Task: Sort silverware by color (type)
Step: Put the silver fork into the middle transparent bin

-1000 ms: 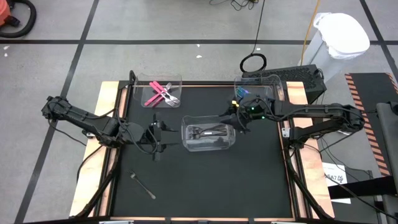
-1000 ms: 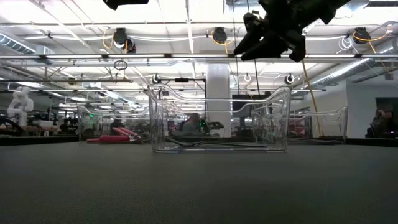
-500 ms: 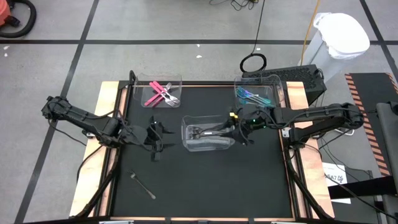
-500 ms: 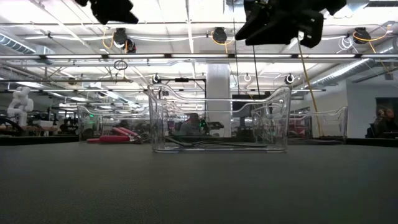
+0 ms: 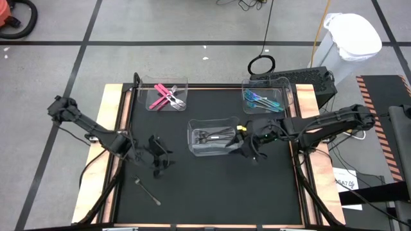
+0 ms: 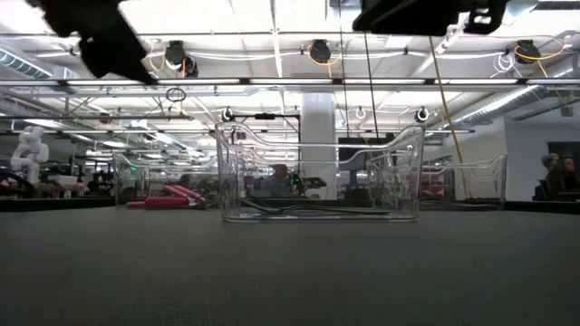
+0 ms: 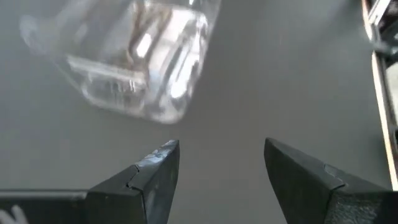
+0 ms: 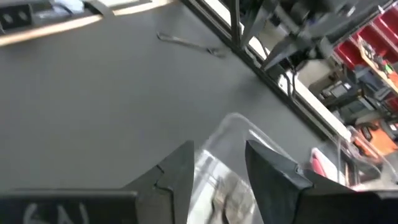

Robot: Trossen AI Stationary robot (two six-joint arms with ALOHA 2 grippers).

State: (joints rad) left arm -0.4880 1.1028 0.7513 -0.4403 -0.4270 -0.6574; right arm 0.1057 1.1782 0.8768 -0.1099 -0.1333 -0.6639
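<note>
A lone grey metal utensil point(image 5: 147, 190) is lying on the black tabletop point(image 5: 212, 186) at seven o'clock. The left gripper point(image 5: 158, 156) is hovering just above-right of it, jaws apart and empty. Pink-handled silverware point(image 5: 166, 97) is sitting in the clear bin at eleven o'clock, grey pieces point(image 5: 215, 135) in the centre bin, blue-teal ones point(image 5: 262, 100) at one o'clock. The right gripper point(image 5: 246, 145) is hanging at the centre bin's three o'clock edge, jaws parted, gripping nothing.

A big open robotics lab: exposed ceiling pipes point(image 6: 272, 83) overhead, a white humanoid robot point(image 6: 29, 149) at nine o'clock, workbenches and red storage bins point(image 8: 367, 53) behind.
</note>
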